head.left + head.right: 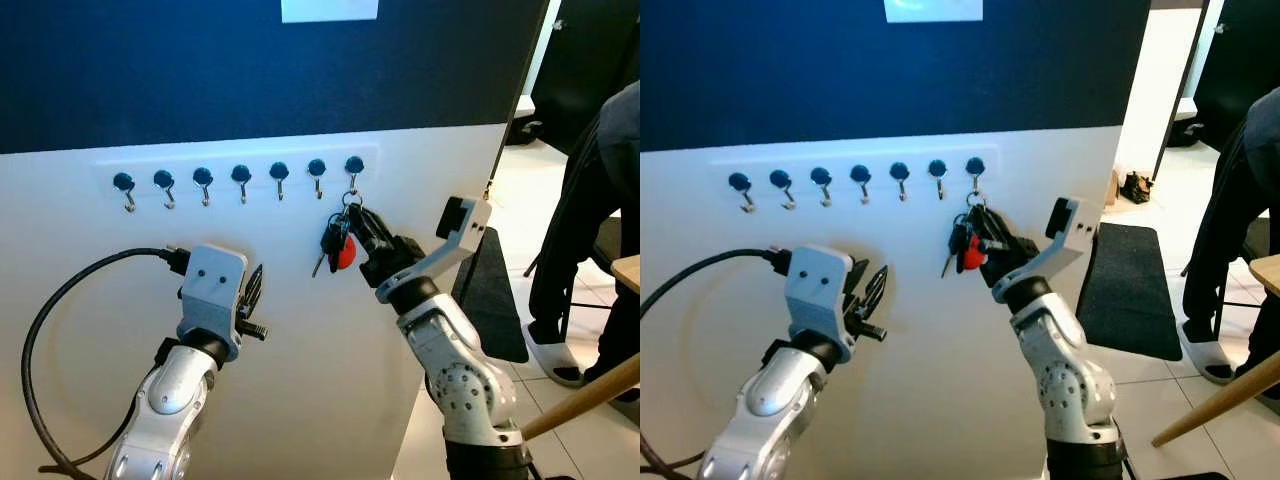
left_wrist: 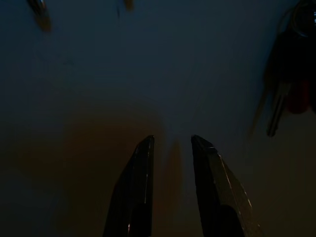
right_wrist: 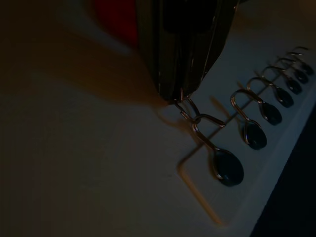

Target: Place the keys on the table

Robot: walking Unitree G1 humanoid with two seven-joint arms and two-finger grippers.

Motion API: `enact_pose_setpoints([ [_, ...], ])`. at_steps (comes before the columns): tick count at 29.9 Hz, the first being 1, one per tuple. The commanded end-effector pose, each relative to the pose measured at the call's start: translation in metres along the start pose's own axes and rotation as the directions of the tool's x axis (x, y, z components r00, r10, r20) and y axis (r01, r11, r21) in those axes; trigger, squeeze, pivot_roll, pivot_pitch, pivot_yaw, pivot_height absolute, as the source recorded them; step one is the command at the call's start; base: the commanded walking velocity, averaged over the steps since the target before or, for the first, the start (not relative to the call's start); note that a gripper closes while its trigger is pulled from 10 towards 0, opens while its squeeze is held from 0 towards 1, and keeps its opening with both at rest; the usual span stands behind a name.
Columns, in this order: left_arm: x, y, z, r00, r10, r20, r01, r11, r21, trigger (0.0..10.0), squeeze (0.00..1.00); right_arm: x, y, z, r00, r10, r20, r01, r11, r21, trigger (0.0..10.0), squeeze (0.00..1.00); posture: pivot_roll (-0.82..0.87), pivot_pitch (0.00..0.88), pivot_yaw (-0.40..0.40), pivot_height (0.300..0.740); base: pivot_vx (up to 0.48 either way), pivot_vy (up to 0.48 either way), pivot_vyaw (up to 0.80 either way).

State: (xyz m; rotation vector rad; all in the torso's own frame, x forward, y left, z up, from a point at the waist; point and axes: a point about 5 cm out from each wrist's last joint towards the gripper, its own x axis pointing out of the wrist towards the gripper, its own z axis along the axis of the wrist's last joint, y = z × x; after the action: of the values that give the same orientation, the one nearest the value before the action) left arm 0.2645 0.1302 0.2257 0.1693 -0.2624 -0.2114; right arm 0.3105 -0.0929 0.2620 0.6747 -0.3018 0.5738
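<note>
Right end effector (image 1: 358, 222) pinching metal keys (image 1: 333, 243), ring on curved hook (image 1: 353, 168)

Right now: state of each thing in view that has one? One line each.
keys: hanging from the rightmost hook, pinched by the right gripper
rightmost hook: occupied, key ring on it
other six hooks: empty
right gripper: shut on the keys, raised at the wall
left gripper: open, holding nothing, pointed at the wall below the hooks

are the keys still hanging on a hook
Yes, the keys hang by their ring from the hook nearest the right gripper, which is shut on them.
</note>
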Motion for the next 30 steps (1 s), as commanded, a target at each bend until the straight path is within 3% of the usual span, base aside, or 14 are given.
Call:
enact_pose_setpoints([
  [1, -0.001, 0.001, -0.002, 1.000, 0.003, -0.018, -0.002, 1.000, 0.022, 10.0, 0.00, 0.001, 0.004, 0.002, 0.999, 0.034, -0.016, -0.033, 0.999, 0.020, 10.0, 0.00, 0.15, 0.116, 0.051, 0.740, 0.000, 0.000, 0.00],
  [6, -0.003, 0.000, -0.003, 1.000, 0.003, -0.022, -0.002, 1.000, 0.018, 10.0, 0.00, -0.008, 0.013, 0.003, 0.977, 0.168, -0.133, -0.170, 0.985, -0.005, 10.0, 0.00, 0.15, 0.119, 0.051, 0.740, 0.000, 0.000, 0.00],
  [18, -0.002, -0.002, -0.003, 1.000, -0.008, -0.027, 0.009, 1.000, 0.012, 10.0, 0.00, -0.022, 0.024, 0.015, 0.926, 0.310, -0.214, -0.316, 0.949, 0.007, 10.0, 0.00, 0.14, 0.129, 0.061, 0.740, 0.000, 0.000, 0.00],
  [19, -0.002, -0.002, -0.003, 0.999, -0.011, -0.030, 0.012, 1.000, 0.013, 10.0, 0.00, -0.022, 0.024, 0.018, 0.931, 0.314, -0.188, -0.306, 0.949, 0.069, 10.0, 0.00, 0.14, 0.132, 0.064, 0.740, 0.000, 0.000, 0.00],
  [22, -0.002, -0.002, -0.004, 0.999, -0.015, -0.032, 0.016, 1.000, 0.013, 10.0, 0.00, -0.021, 0.023, 0.021, 0.939, 0.306, -0.159, -0.287, 0.949, 0.133, 10.0, 0.00, 0.14, 0.133, 0.069, 0.740, 0.000, 0.000, 0.00],
  [24, -0.001, -0.002, -0.004, 0.999, -0.017, -0.032, 0.018, 1.000, 0.013, 10.0, 0.00, -0.019, 0.027, 0.024, 0.935, 0.329, -0.128, -0.303, 0.934, 0.189, 10.0, 0.00, 0.14, 0.132, 0.069, 0.740, 0.000, 0.000, 0.00],
  [25, -0.001, -0.003, -0.004, 0.999, -0.019, -0.031, 0.019, 1.000, 0.013, 10.0, 0.00, -0.020, 0.033, 0.028, 0.923, 0.375, -0.088, -0.347, 0.909, 0.231, 10.0, 0.00, 0.14, 0.132, 0.070, 0.740, 0.000, 0.000, 0.00],
  [30, 0.000, -0.003, -0.004, 0.999, -0.022, -0.031, 0.022, 1.000, 0.011, 10.0, 0.00, -0.017, 0.034, 0.038, 0.931, 0.366, 0.005, -0.348, 0.879, 0.327, 10.0, 0.00, 0.13, 0.131, 0.069, 0.740, 0.000, 0.000, 0.00],
])
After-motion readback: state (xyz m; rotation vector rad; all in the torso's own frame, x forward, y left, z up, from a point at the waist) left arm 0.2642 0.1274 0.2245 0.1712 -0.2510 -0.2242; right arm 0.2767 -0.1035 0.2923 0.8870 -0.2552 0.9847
